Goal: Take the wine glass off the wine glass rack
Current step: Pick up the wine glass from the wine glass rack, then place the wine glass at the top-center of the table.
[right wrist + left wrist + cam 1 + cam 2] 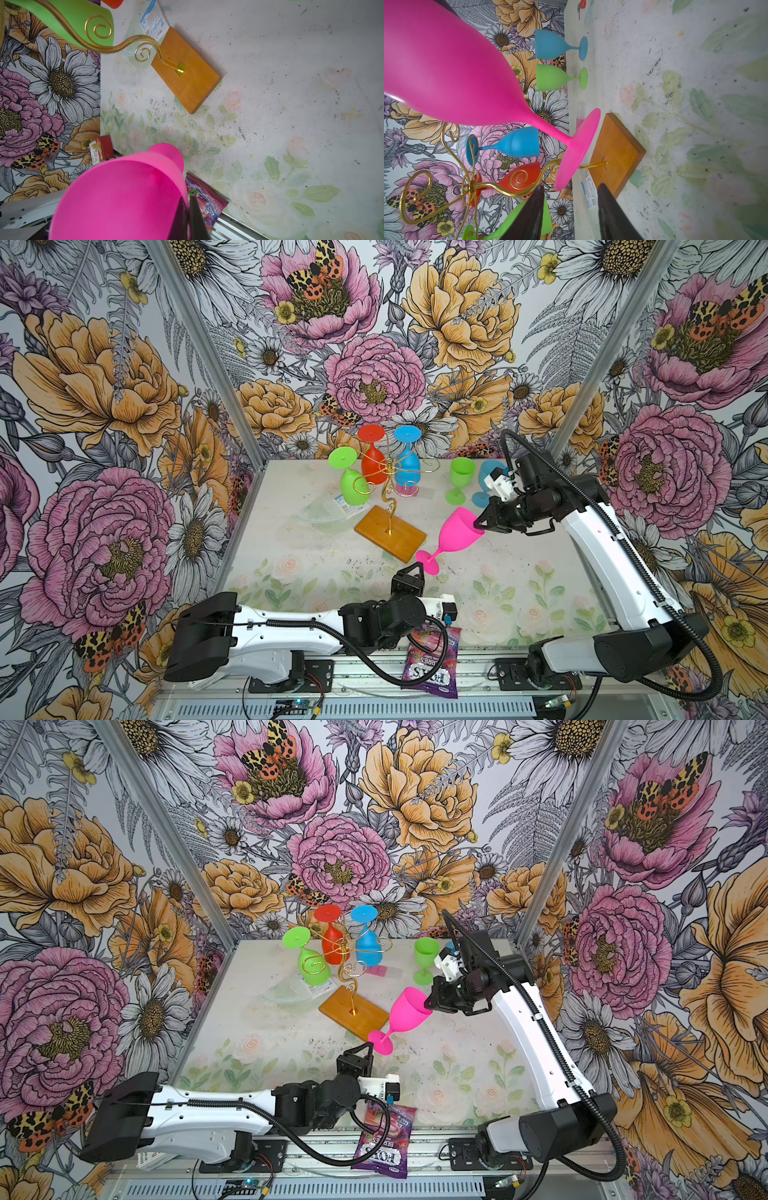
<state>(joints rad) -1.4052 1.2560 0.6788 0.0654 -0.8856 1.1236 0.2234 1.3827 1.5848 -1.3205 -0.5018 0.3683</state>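
A pink wine glass (pixel 455 531) (pixel 409 1011) hangs tilted in the air beside the rack, its foot low and toward the front. My right gripper (pixel 478 526) (pixel 188 207) is shut on the pink glass's rim (pixel 124 197), one finger inside the bowl and one outside. My left gripper (pixel 417 570) (pixel 570 187) stands open just in front of the glass's foot (pixel 577 149), the jaws apart and not pinching it. The gold wire wine glass rack (pixel 388 472) (pixel 471 185) on its wooden base (pixel 390 533) (pixel 187 68) carries a green (pixel 353 489), a red (pixel 372 460) and a blue glass (pixel 407 464) upside down.
An upright green glass (pixel 460 479) and a blue glass (pixel 484 489) stand at the back right, close behind my right wrist. A clear dish and a surgical packet (pixel 349 506) lie left of the base. A candy bag (pixel 432 659) lies at the front edge by my left wrist.
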